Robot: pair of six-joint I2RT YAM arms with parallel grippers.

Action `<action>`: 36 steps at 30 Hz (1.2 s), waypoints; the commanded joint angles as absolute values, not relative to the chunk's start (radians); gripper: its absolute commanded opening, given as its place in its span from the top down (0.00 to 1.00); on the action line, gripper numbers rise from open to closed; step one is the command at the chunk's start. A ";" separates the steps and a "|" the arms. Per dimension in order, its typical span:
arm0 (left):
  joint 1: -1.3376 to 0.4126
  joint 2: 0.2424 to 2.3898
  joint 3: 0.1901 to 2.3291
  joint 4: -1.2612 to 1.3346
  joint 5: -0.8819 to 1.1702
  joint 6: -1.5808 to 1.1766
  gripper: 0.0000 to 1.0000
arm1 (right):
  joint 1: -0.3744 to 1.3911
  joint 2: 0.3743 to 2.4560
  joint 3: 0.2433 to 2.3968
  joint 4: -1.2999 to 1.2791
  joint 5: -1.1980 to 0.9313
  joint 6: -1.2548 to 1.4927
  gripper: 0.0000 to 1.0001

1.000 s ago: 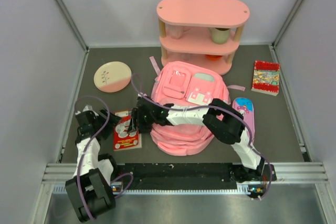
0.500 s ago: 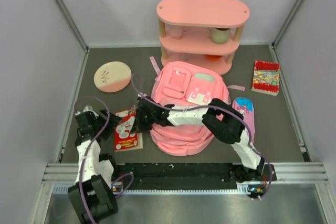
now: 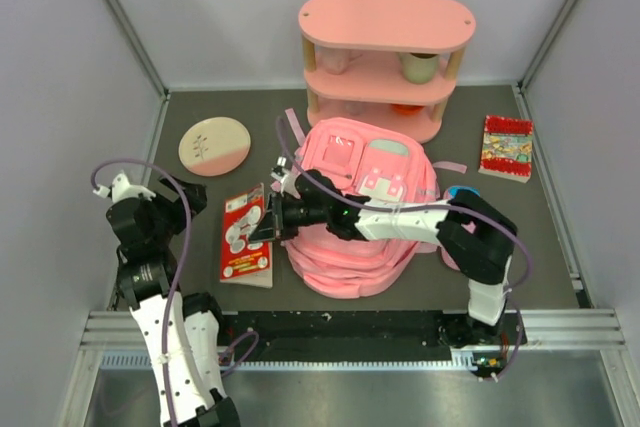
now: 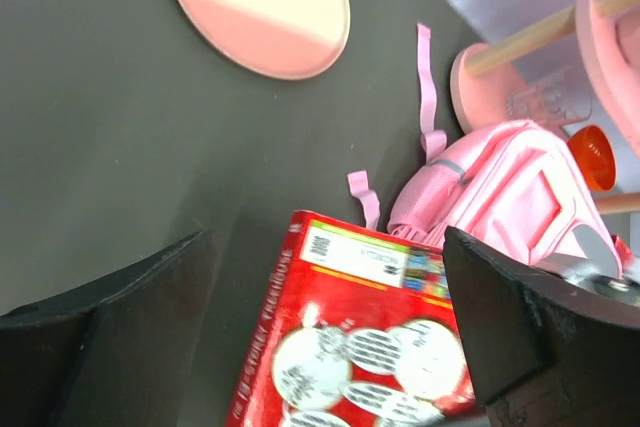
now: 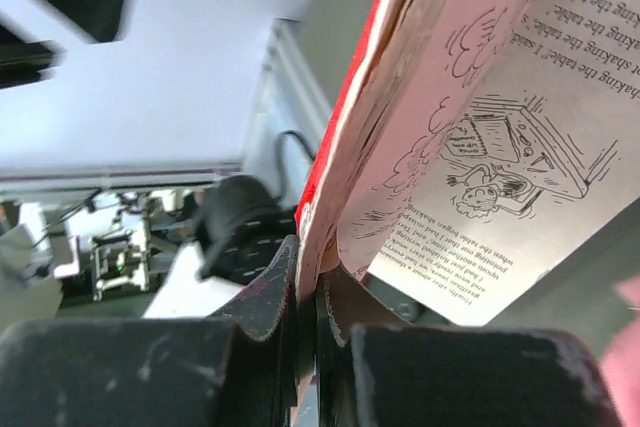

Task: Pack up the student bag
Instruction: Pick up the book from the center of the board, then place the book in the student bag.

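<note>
The student bag (image 3: 355, 207) is lying front-up in the middle of the dark grey table (image 3: 560, 237), right in front of the pink shelf (image 3: 385, 62). It's soft, puffy pink fabric, rounded at the near end, with a square zip pocket and a pale mint-and-white flap pocket side by side on the front. A thin pink strap (image 3: 293, 125) trails off toward the shelf. From the left wrist camera you only catch a corner of the bag (image 4: 500, 187), seams and all.

The right gripper (image 3: 268, 227) reaches across the bag, and its fingers are clenched on the edge of a thin red book (image 3: 245, 242) just left of the bag. In close-up the gripper (image 5: 308, 277) pinches the cover and pages together. The pages have a line cartoon and upside-down print; I can make out "shaking the table". The glossy cover (image 4: 350, 347) has white circles and a barcode label, too small to read.

The left gripper (image 4: 325, 277) hangs to the left of the book with its fingers spread wide, holding nothing.

Further out there's a round plate (image 3: 214, 145), half cream and half pink with a little sprig on it, and a red patterned notebook (image 3: 506, 147) off to the right. The shelf is smooth, with oval tiers on wooden posts.
</note>
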State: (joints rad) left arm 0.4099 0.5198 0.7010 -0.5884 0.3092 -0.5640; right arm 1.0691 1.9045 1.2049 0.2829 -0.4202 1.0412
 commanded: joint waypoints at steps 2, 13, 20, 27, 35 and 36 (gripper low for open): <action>0.411 0.538 0.811 -0.666 0.268 -0.551 0.01 | 1.051 1.701 1.220 0.488 -0.534 1.013 1.00; 0.407 0.574 0.856 -0.537 0.570 -0.643 0.01 | 1.019 1.327 1.135 0.058 -0.303 0.832 1.00; 0.336 0.563 0.583 -0.193 0.885 -0.743 0.04 | 0.982 1.175 0.896 0.012 -0.250 0.839 1.00; 0.006 0.525 0.408 -0.196 0.764 -0.710 0.02 | 0.979 1.215 0.726 0.118 -0.285 0.900 1.00; -0.189 0.529 0.151 0.036 0.672 -0.843 0.02 | 0.962 1.278 0.634 0.110 -0.242 0.960 1.00; -0.193 0.528 0.135 0.054 0.670 -0.866 0.02 | 0.956 1.298 0.620 0.144 -0.248 0.969 1.00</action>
